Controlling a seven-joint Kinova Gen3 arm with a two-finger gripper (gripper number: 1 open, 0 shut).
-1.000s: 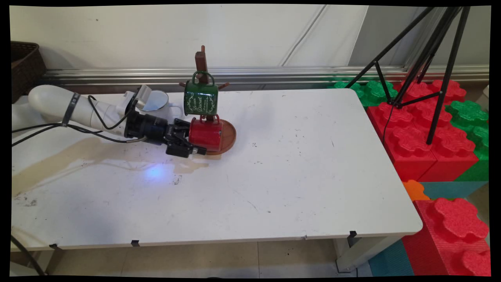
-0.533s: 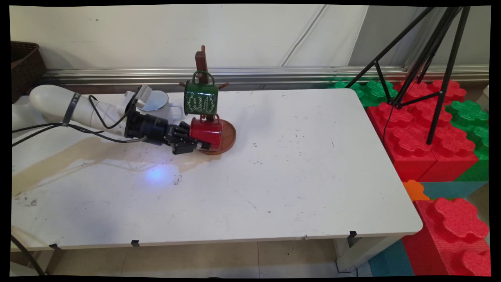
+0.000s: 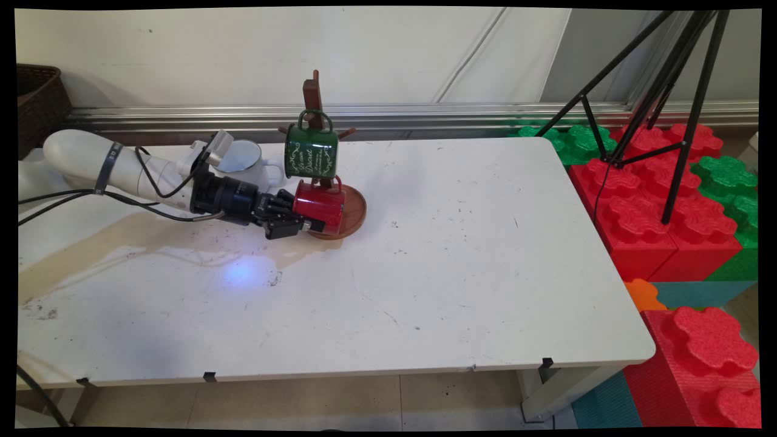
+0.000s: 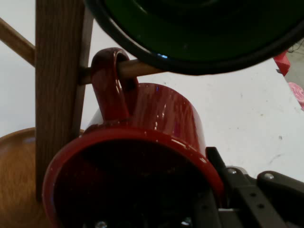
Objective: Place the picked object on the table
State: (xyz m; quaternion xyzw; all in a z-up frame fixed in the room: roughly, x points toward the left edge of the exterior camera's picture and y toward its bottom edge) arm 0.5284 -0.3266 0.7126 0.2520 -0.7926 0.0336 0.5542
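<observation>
Gripper (image 3: 306, 222) lies low & nearly level over the table (image 3: 461, 273), reaching in from the left w/ black cables trailing off the arm. Its fingers are clamped on the rim of the red mug (image 3: 320, 205): in the hand view one finger (image 4: 232, 183) sits outside the mug wall on the right, the other goes down inside the mouth, so it's holding the mug by its lip.

Red mug is tipped on its side, mouth twd the gripper, base twd the rack post. Its handle (image 4: 110, 85) is looped over a low peg (image 4: 135, 69) of the wooden mug rack (image 3: 313, 100); peg passes through the handle. Mug hangs just above the rack's round wooden base (image 3: 355, 209).

Green mug (image 3: 311, 152) hangs on a higher peg, directly above the red one, handle up. In the hand view its dark rim fills the top, right over the red mug's handle; touching or not, can't tell.

White mug (image 3: 240, 159) stands on the table behind the gripper's wrist, left of the rack, partly hidden by the arm.

Brownish shadow of the arm spreads across the table's left part, under & in front of it. Dark basket (image 3: 36, 100) at far left by the wall. Red & green foam blocks (image 3: 655, 206) + a black tripod (image 3: 661, 79) stand off the table's right end.
</observation>
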